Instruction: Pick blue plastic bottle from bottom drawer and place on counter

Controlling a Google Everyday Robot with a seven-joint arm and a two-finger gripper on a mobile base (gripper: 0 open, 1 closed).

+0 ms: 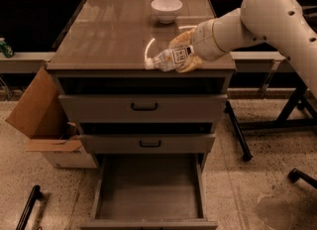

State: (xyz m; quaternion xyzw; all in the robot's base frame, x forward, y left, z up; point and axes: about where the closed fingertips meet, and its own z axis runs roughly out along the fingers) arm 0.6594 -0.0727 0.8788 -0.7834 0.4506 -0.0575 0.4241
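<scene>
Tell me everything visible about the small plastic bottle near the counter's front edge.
The small clear plastic bottle has a white cap and a pale label with dark print. It lies nearly horizontal, cap pointing left, over the front right part of the glossy grey-brown counter. The robot's yellowish claw is closed around its right, base end, at the counter's front edge. The bottle is held above the counter, not resting on it.
</scene>
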